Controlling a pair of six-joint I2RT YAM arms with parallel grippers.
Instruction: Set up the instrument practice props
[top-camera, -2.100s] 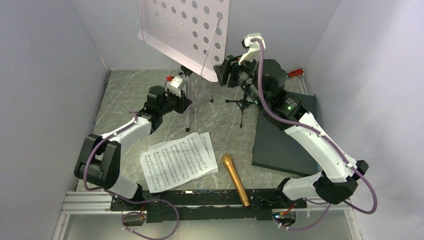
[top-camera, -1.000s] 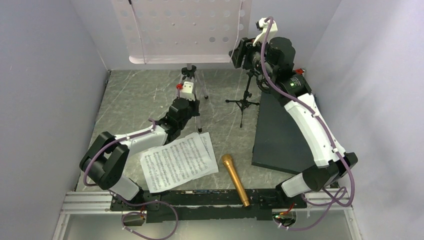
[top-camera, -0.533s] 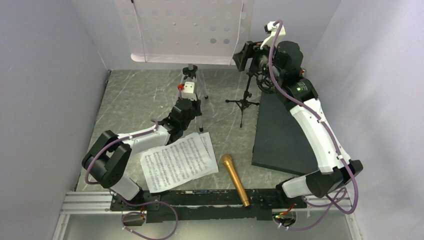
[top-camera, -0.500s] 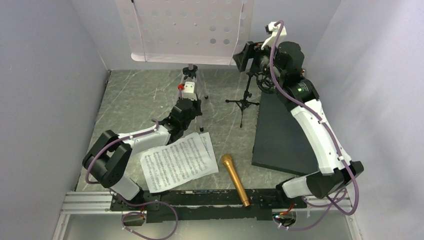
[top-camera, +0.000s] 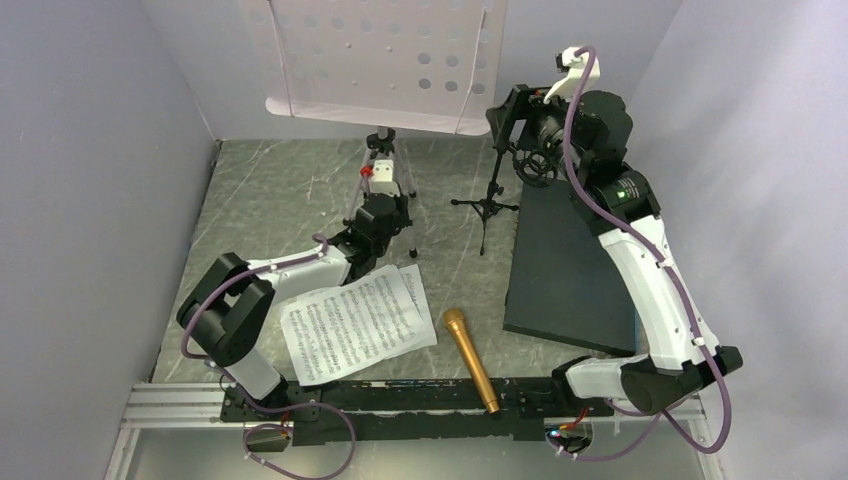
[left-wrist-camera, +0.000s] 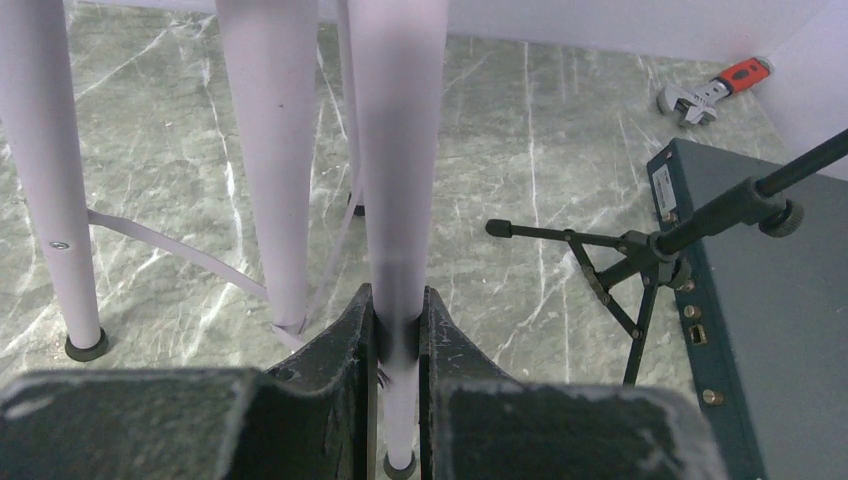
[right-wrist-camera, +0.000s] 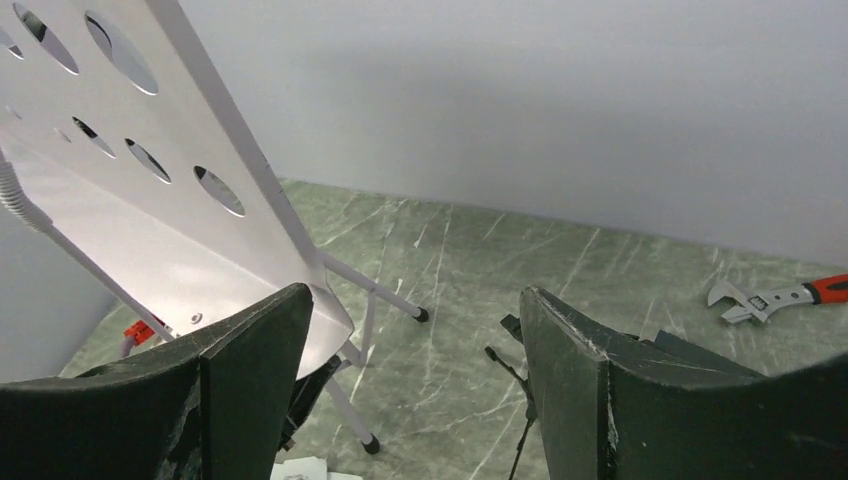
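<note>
Seemingly to steady the upright music stand, the left gripper clamps one of its legs, the right gripper gaping released just beside its desk, music sheets lying before it.

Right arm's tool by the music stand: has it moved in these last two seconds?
Yes. The right tool has shifted right and toward the back wall, judged against the black mic stand.
</note>
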